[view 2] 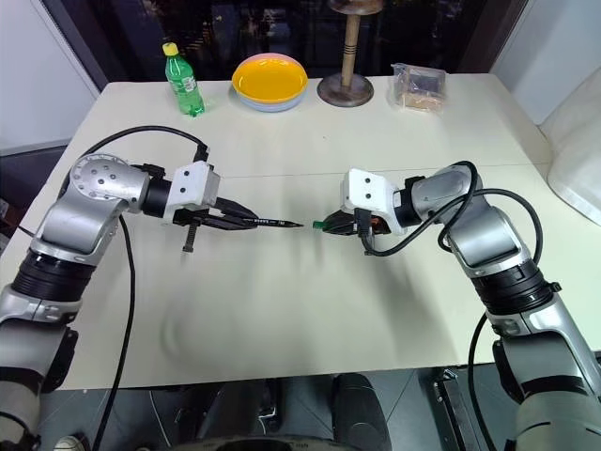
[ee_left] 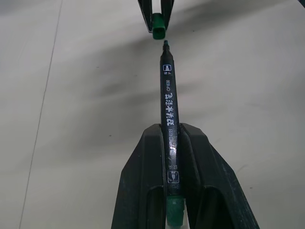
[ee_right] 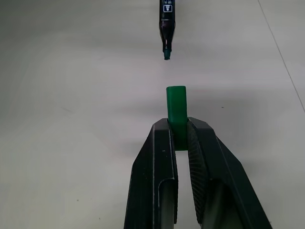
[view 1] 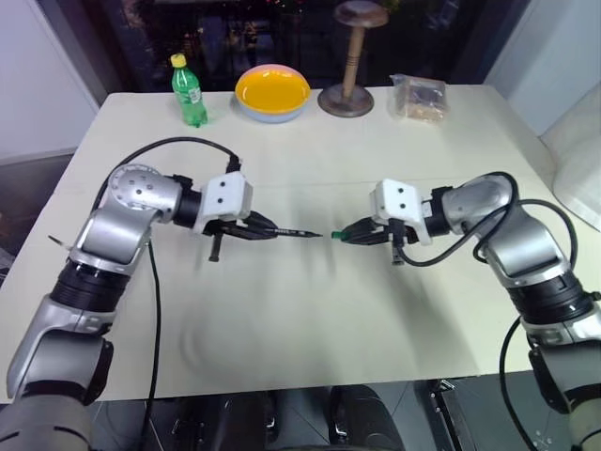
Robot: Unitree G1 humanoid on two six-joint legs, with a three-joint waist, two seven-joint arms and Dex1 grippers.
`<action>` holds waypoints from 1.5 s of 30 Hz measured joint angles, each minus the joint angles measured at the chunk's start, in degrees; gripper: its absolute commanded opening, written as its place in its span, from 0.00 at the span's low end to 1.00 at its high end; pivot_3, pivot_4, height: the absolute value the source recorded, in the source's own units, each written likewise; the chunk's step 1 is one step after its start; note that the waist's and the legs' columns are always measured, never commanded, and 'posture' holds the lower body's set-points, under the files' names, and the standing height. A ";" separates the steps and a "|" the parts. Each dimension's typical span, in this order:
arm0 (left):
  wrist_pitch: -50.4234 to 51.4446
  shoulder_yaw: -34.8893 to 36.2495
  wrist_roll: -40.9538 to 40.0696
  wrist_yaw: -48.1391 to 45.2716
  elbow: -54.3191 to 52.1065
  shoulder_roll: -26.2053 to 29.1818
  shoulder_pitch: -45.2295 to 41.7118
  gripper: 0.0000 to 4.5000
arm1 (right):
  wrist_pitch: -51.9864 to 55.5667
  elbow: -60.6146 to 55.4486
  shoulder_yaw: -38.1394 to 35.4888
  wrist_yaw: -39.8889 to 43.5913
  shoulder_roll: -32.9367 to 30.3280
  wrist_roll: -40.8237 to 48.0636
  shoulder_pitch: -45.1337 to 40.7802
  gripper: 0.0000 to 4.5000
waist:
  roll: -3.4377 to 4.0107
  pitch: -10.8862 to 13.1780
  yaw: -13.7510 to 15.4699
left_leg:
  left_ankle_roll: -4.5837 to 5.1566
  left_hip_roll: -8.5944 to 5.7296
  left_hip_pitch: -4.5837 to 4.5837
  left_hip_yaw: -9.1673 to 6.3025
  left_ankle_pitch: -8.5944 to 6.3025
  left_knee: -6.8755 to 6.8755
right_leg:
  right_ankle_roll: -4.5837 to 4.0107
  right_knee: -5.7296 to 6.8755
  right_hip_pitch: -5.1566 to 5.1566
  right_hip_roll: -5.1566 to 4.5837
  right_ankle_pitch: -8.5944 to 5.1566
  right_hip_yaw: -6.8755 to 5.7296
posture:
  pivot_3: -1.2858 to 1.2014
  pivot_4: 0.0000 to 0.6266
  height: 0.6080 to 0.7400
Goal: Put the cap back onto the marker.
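My left gripper [view 1: 252, 225] is shut on the black marker [ee_left: 168, 102], which sticks out level over the table with its pointed green tip toward the right arm. Facing it, my right gripper [ee_right: 181, 133] is shut on the small green cap [ee_right: 177, 109], whose open end points at the tip. Cap [view 1: 344, 233] and marker tip [view 1: 315, 235] are nearly in line, with a small gap between them. Both are held above the middle of the table [view 1: 300, 319].
Along the far edge stand a green soda bottle [view 1: 189, 91], a yellow bowl [view 1: 271, 92], a wooden stand [view 1: 351, 58] and a clear packet [view 1: 421, 98]. A white object [view 1: 580, 169] lies at the right edge.
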 measured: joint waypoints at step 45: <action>0.08 -0.16 2.02 1.46 0.05 -1.81 -0.22 0.00 | -0.65 1.71 1.44 0.32 3.66 -2.54 -2.15 0.01 | 0.00 0.00 -0.05 | 0.00 0.00 0.00 0.00 0.00 0.00 | 0.00 0.01 -0.01 0.00 0.00 0.00 | 0.52 0.24 1.00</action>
